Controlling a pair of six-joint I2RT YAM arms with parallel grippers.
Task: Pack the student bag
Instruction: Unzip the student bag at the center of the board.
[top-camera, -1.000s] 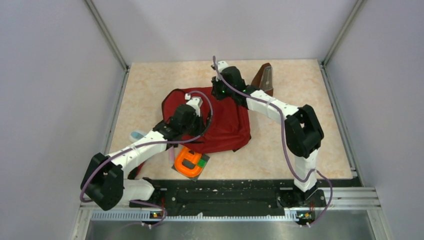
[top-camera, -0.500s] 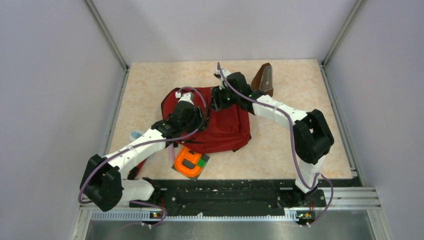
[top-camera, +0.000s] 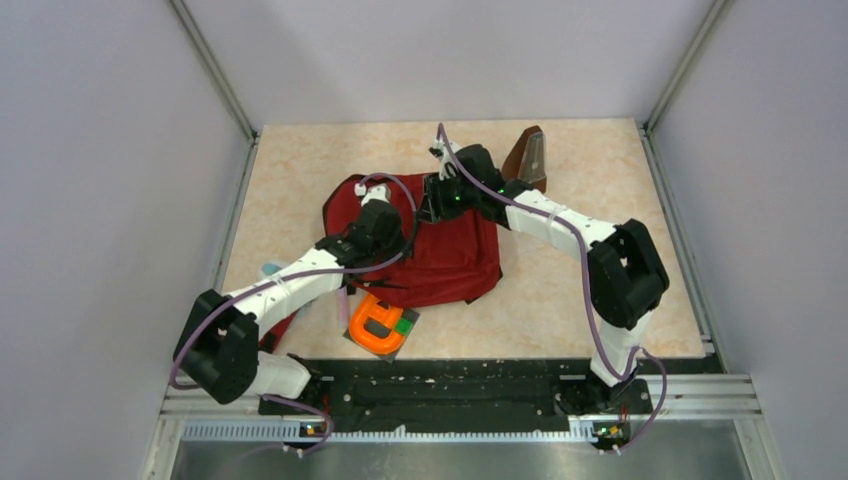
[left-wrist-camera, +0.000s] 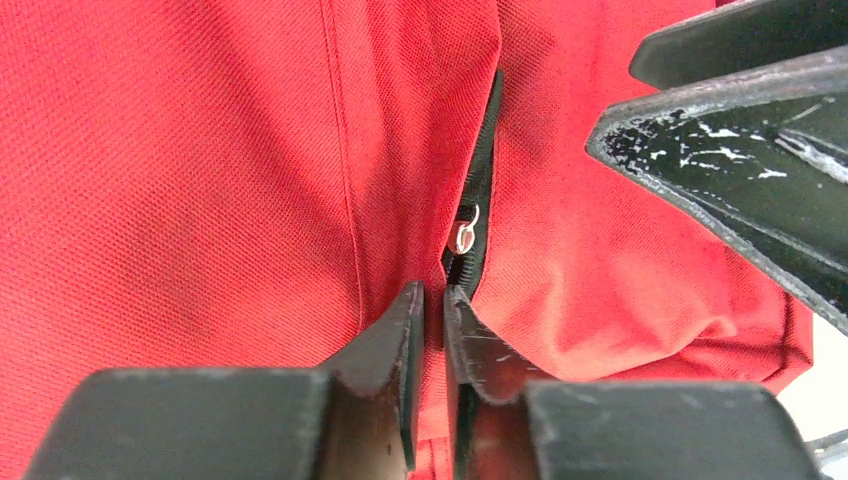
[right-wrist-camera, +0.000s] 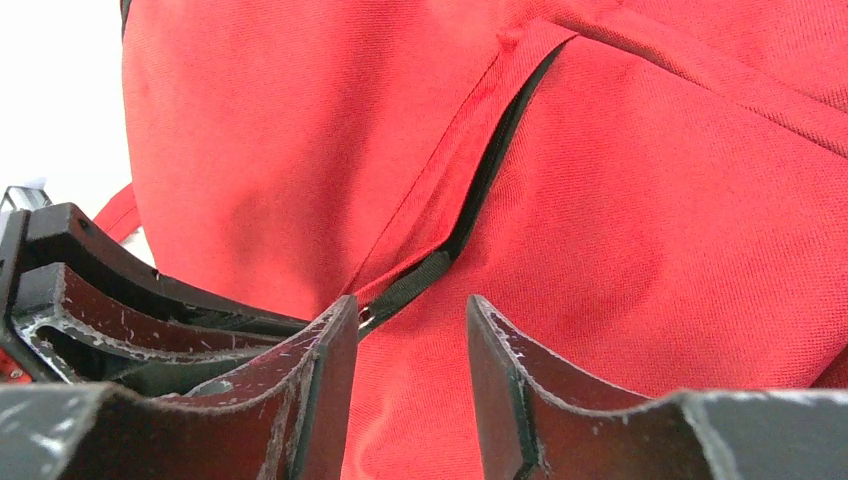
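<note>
**Top view:** student bag (top-camera: 455, 255) lies flat on the desk (top-camera: 560, 300), under both the left fingers (top-camera: 382, 203) and the right fingers (top-camera: 437, 200). Its inside is not visible. Metronome (top-camera: 527, 158) stands to the right of the right fingers. Orange object (top-camera: 377, 325) sits on the base side of the left fingers. A second ago the right fingers were at the bag's far edge; now they are over it.

**Left wrist:** zipper (left-wrist-camera: 482, 190) runs down to the left fingers, which are almost together. Cannot tell whether they pinch it.

**Right wrist:** right fingers released, red fabric between them, black zipper tab (right-wrist-camera: 405, 290) beside one fingertip.
</note>
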